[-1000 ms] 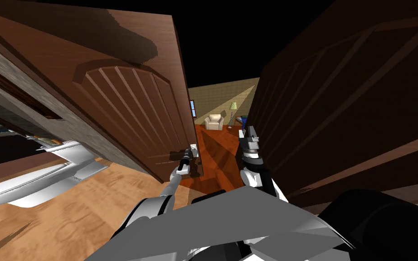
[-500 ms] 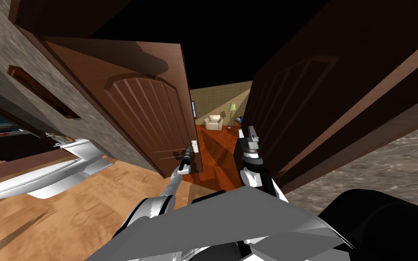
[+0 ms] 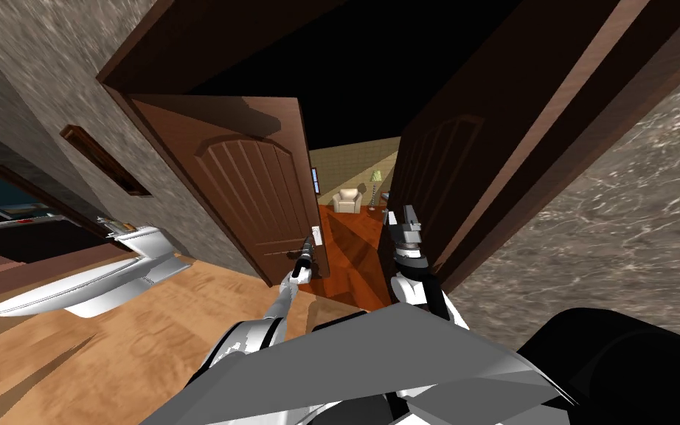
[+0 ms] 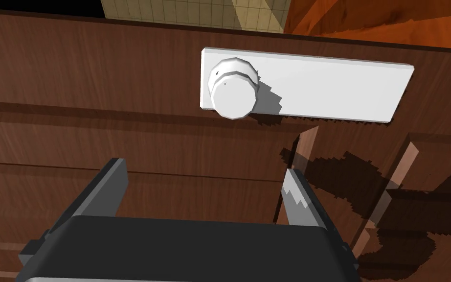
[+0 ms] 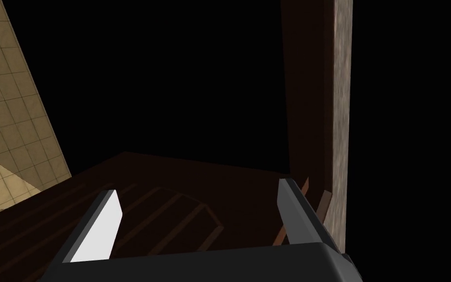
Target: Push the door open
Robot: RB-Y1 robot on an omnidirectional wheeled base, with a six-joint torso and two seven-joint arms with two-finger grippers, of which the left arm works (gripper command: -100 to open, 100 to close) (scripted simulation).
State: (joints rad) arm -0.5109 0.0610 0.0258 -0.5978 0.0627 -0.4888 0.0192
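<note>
Head view: you face a doorway in a grey stone wall (image 3: 611, 236). The left door leaf (image 3: 254, 195) and the darker right door leaf (image 3: 431, 184) are both swung away from you, with a gap between them.
Left door leaf: it is brown with an arched, grooved panel. Near its free edge you can see a white plate (image 4: 327, 90) carrying a white knob (image 4: 233, 88).
Left gripper (image 4: 204, 169): you have it close against the leaf's face, just beside the knob end of the plate. Its fingers are spread wide with nothing between them. You cannot tell whether a fingertip touches the wood.
Right gripper (image 5: 198, 188): it is raised in the gap, near the right door leaf. Its fingers are apart and empty.
Through the gap: you see a red-brown floor (image 3: 349, 254), a pale armchair (image 3: 348, 199) and a floor lamp (image 3: 377, 179), with a black area above.
Your side: there is a light wooden floor (image 3: 110, 339), and a white fixture (image 3: 102, 277) off to the left.
</note>
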